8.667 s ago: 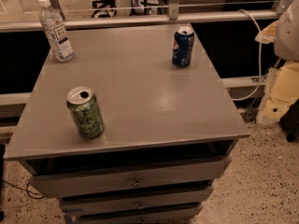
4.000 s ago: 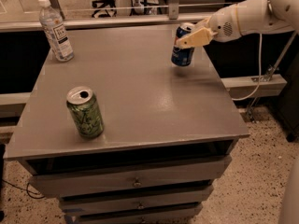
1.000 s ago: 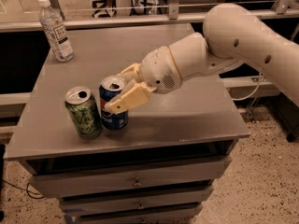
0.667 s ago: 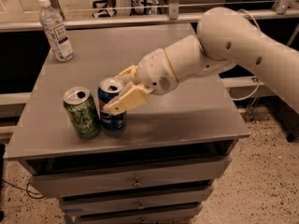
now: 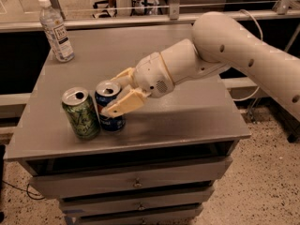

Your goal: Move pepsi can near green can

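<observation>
The dark blue pepsi can (image 5: 114, 122) stands upright on the grey table (image 5: 187, 118), near its front left. The green can (image 5: 81, 114) stands upright just to its left, almost touching it. My gripper (image 5: 110, 96) reaches in from the right and is opening around the pepsi can. One cream finger (image 5: 123, 104) lies across the can's front and the other finger (image 5: 123, 74) sits behind it. The fingers hide part of the can's side.
A clear plastic bottle (image 5: 56, 29) with a white cap stands at the table's far left corner. My white arm (image 5: 220, 46) crosses above the table's right half. Drawers (image 5: 136, 184) sit under the tabletop. A rail runs behind the table.
Four seconds ago the pepsi can stood at the far right of the table; now it stands beside the green can. Over the last second the gripper and can have hardly moved.
</observation>
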